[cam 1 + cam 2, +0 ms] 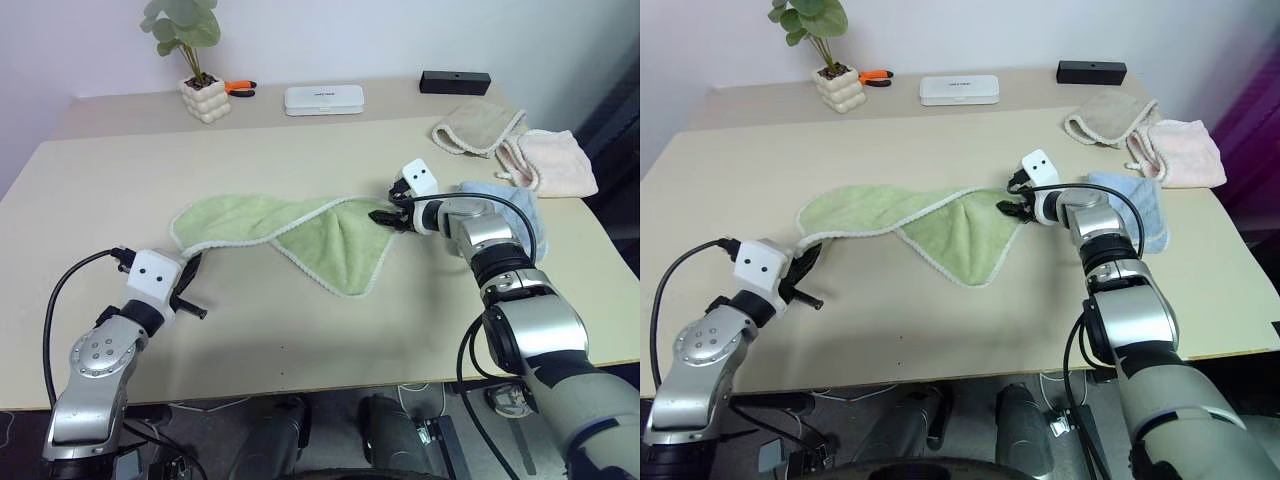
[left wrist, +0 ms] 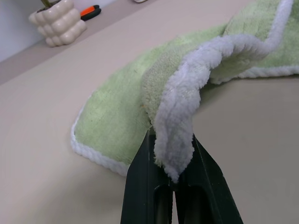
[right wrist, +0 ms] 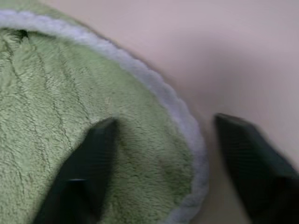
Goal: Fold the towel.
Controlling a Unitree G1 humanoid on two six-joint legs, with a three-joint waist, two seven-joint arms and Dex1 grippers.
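The light green towel with its whitish trim lies crumpled across the middle of the table, one flap folded toward the front. At its left end my left gripper is shut on the trim, lifting that corner a little off the table. At the towel's right corner my right gripper points left, tilted partly down, with its fingers apart. One finger rests over the green pile and the other is over bare table, with the trimmed edge between them.
A light blue folded towel lies under my right forearm. Beige and pink cloths sit at the back right. Along the back edge stand a potted plant, an orange-handled tool, a white case and a black box.
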